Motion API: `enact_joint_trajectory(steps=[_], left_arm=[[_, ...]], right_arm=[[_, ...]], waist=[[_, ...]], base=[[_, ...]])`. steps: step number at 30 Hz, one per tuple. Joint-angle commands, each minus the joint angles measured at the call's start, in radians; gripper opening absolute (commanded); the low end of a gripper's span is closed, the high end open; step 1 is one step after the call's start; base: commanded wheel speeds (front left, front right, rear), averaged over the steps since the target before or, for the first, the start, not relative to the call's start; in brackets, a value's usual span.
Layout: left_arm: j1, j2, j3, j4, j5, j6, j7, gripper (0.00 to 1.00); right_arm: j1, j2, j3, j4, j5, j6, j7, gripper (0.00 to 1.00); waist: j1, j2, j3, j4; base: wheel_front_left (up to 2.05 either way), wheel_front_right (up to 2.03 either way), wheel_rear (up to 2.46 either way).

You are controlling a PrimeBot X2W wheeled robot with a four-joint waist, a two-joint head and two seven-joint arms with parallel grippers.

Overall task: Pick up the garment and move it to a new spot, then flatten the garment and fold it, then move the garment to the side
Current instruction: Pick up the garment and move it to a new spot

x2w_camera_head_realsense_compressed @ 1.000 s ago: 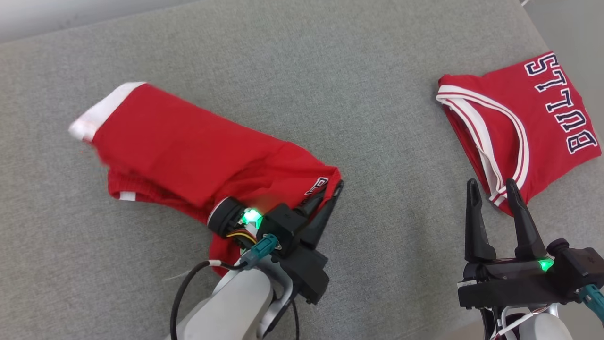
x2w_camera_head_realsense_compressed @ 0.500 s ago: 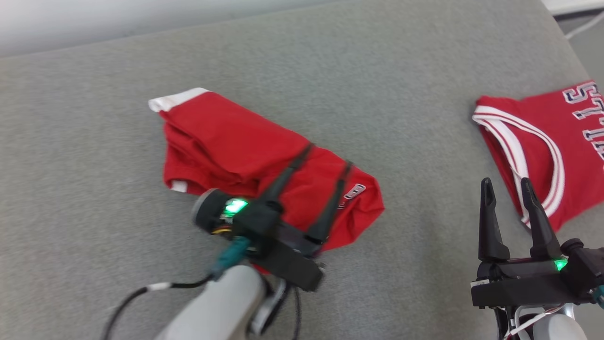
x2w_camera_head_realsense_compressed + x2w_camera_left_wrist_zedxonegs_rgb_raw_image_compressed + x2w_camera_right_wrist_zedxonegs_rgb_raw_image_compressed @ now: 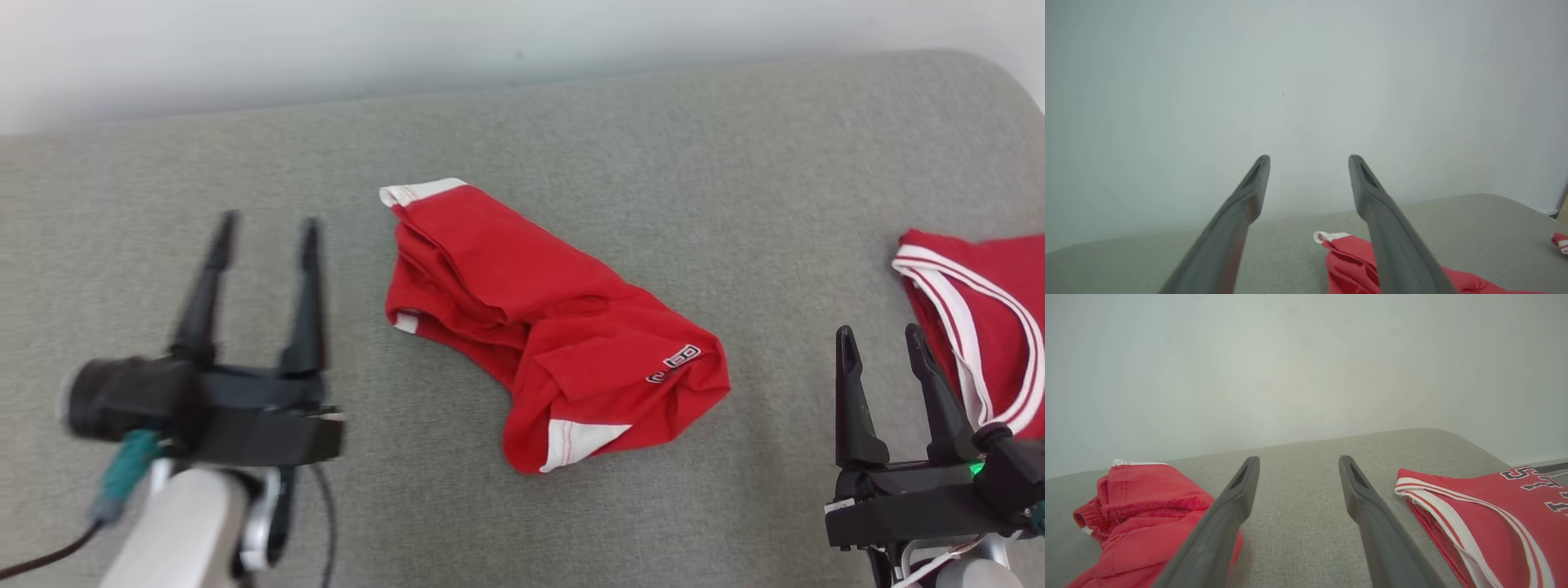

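Nearest: left claw [image 3: 269, 220] at lower left, blurred, fingers spread apart, nothing between them. Right claw [image 3: 878, 331] at lower right, fingers likewise parted, empty, just beside a red jersey [image 3: 980, 302] with white trim at the right edge. On the middle of the grey desk [image 3: 653, 147]: crumpled red garment [image 3: 555, 327] with white hems and a small logo, lying between the claws, touching neither. Beyond: pale wall [image 3: 408, 49].

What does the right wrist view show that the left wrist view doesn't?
Right wrist, not left: the open right pincer and navy lettering on the folded red white-trimmed jersey. Left wrist, not right: the open left pincer. Both: crumpled red white-hemmed shorts, grey fabric tabletop, pale wall, and that jersey's edge.
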Motion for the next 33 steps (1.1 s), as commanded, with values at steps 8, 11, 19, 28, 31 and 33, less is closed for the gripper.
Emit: enact_joint_trajectory(steps=[8,11,19,28,31,33], left_arm=[[0.182,0.026,0.223,-0.051,0.074,-0.029,-0.003,1.0],[0.239,0.02,0.25,-0.055,0.1,-0.047,-0.003,1.0],[0.344,-0.001,0.264,-0.05,0.131,-0.08,-0.004,1.0],[0.438,-0.029,0.264,-0.033,0.155,-0.092,-0.004,1.0],[0.456,-0.03,0.264,-0.025,0.158,-0.095,-0.004,1.0],[0.465,-0.032,0.261,-0.023,0.16,-0.098,-0.004,1.0]], right_arm=[[0.036,-0.022,0.005,-0.009,-0.011,-0.001,0.024,1.0],[0.05,-0.027,0.011,-0.003,-0.014,-0.001,0.031,1.0],[0.083,-0.039,0.035,0.006,-0.019,-0.001,0.049,1.0],[0.129,-0.037,0.072,0.002,-0.028,-0.001,0.062,1.0],[0.145,-0.039,0.079,-0.004,-0.03,-0.001,0.071,1.0],[0.148,-0.039,0.081,-0.008,-0.028,-0.001,0.077,1.0]], waist=[[0.0001,0.0001,-0.062,0.053],[0.0001,0.0001,-0.079,0.056],[0.0001,0.0001,-0.118,0.057],[0.0001,0.0001,-0.162,0.046],[0.0001,0.0001,-0.169,0.044],[0.0001,0.0001,-0.172,0.044]], base=[[0.0,0.0,0.0],[0.0,0.0,0.0],[0.0,0.0,0.0],[0.0,0.0,0.0],[0.0,0.0,0.0],[0.0,0.0,0.0]])
